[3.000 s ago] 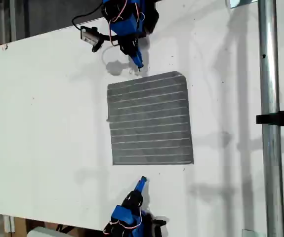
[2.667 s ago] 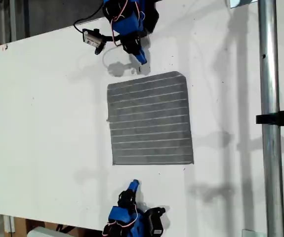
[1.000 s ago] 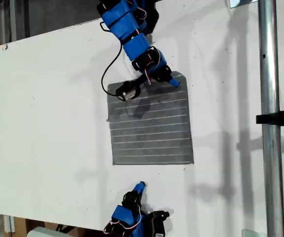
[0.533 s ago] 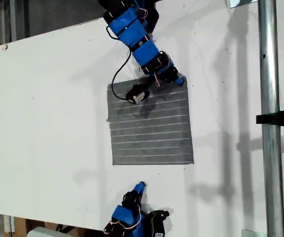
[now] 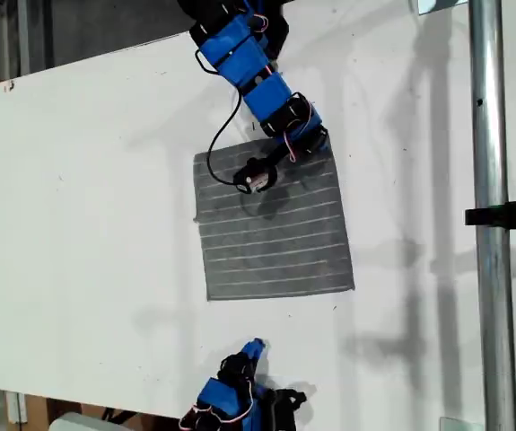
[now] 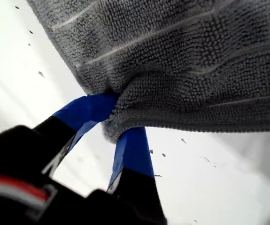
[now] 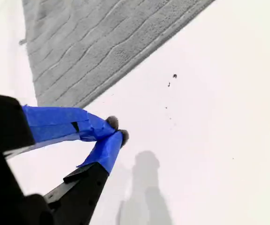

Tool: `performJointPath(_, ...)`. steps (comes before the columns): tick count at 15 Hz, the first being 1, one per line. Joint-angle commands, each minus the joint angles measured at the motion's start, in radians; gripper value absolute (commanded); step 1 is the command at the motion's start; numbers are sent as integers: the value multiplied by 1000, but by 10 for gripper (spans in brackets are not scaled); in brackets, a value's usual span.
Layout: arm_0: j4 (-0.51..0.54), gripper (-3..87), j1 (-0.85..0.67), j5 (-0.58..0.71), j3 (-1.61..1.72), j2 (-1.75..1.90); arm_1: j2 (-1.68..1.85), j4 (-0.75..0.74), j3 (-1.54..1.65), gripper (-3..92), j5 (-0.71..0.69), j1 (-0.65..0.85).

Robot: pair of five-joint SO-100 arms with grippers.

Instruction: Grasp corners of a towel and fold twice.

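The grey striped towel [image 5: 275,229] lies flat on the white table [image 5: 78,224]. My first gripper [image 5: 317,144] has come in from the exterior view's top and is shut on the towel's upper right corner in that view. In the first wrist view, the blue fingers [image 6: 132,150] of my first gripper [image 6: 116,117] pinch the bunched corner [image 6: 125,115] of the towel [image 6: 196,56]. My second gripper [image 5: 256,345] is near the exterior view's bottom edge, short of the towel's lower edge. Its wrist view shows my second gripper [image 7: 118,130] shut on nothing, with the towel [image 7: 88,42] ahead.
A metal pole [image 5: 486,269] with a black clamp [image 5: 509,215] runs down the exterior view's right side. A small camera on a black cable [image 5: 258,177] hangs from the first arm over the towel. The table's edge slants across the exterior view's top left.
My first arm reached out from the exterior view's top across the towel to its upper right corner and shut on it, bunching that corner. My second gripper barely shifted.
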Motion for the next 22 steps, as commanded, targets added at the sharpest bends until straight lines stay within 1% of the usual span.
performJointPath(1, 29, -19, 89, 63, -583, -658, -3, -6, -2, -1, -14, 21)
performJointPath(3, 164, -19, 166, 173, -1080, -1086, 3, -3, -9, -1, -18, 23)
performJointPath(5, 270, -18, 212, 244, -1453, -1414, 3, -2, -14, -1, -18, 26)
performJointPath(6, 301, 16, 232, 291, -1600, -1539, 3, -2, -15, -1, -18, 29)
performJointPath(7, 307, 117, 252, 325, -1706, -1624, 3, 0, -18, -1, -23, 32)
performJointPath(8, 307, 247, 262, 324, -1761, -1677, 2, 2, -21, -1, -28, 35)
performJointPath(9, 302, 338, 272, 337, -1781, -1704, 2, 6, -25, -1, -31, 37)
performJointPath(12, 295, 403, 285, 431, -1784, -1732, 2, 6, -26, -1, -31, 37)
performJointPath(13, 291, 396, 288, 440, -1784, -1758, 2, 6, -28, -1, -31, 37)
performJointPath(14, 276, 369, 293, 440, -1782, -1798, 2, 6, -29, -1, -31, 37)
performJointPath(15, 252, 362, 296, 428, -1782, -1856, 2, 6, -29, -1, -31, 37)
performJointPath(19, 150, 334, 334, 347, -1847, -2062, 2, 8, -35, -1, -31, 35)
performJointPath(22, 126, 292, 342, 293, -1855, -2125, 2, 26, -41, -1, -31, 34)
